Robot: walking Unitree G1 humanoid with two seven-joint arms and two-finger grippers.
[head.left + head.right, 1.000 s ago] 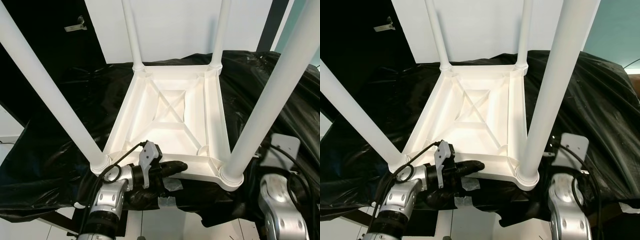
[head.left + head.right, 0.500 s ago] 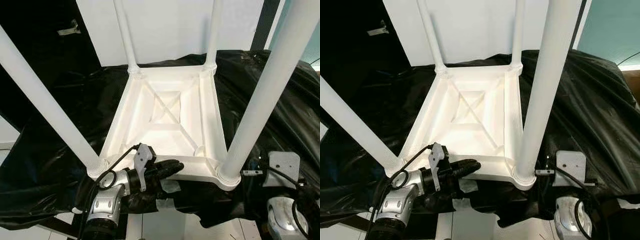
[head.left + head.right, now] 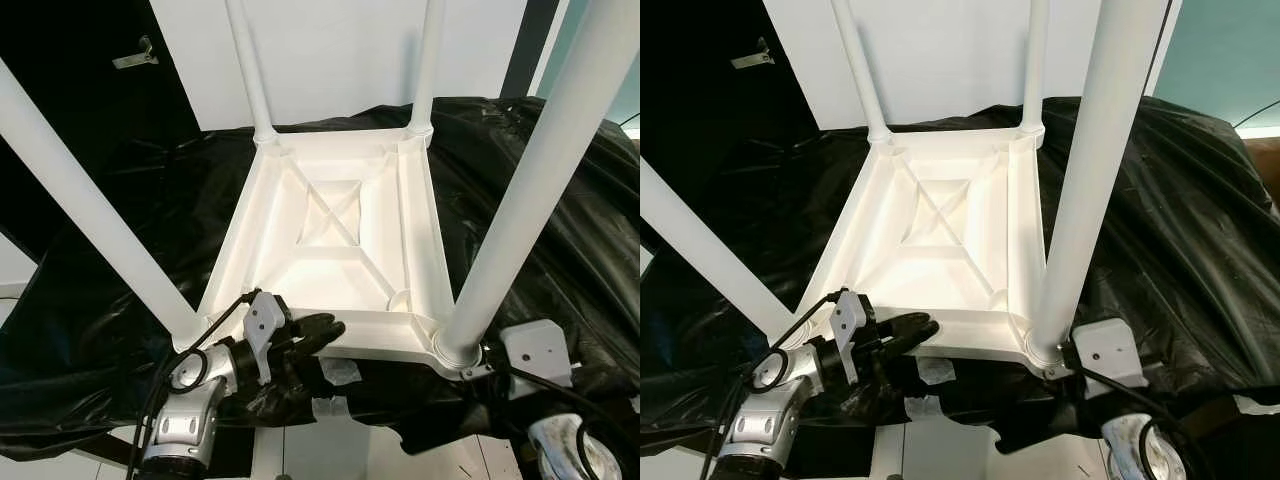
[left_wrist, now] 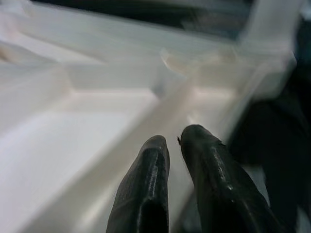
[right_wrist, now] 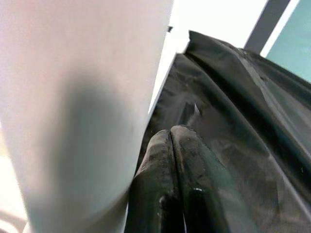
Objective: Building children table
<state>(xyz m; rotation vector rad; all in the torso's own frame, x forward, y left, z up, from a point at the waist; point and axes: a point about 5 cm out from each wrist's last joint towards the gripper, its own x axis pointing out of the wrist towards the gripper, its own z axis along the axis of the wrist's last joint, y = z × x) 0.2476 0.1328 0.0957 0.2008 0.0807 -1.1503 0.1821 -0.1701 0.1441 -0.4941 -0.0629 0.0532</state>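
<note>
Lying upside down on a black plastic sheet (image 3: 130, 230), the white children's table (image 3: 340, 240) is pointing four round legs up at the head camera. Left gripper (image 3: 325, 328) is sitting at the near rim, left of middle, black fingers (image 4: 146, 189) laid on the rim's edge; the left wrist view is showing them almost together with a thin slit between, nothing clamped, tips over a blurred rib of the ribbed underside. Head views are showing the X-braced panel and corner sockets. Right gripper (image 5: 171, 133) is sitting just beside the near right leg (image 5: 73, 97), jaws pressed together on nothing, next to the leg rather than around it. Tape scraps (image 3: 338, 372) are sticking to the sheet below the rim.
</note>
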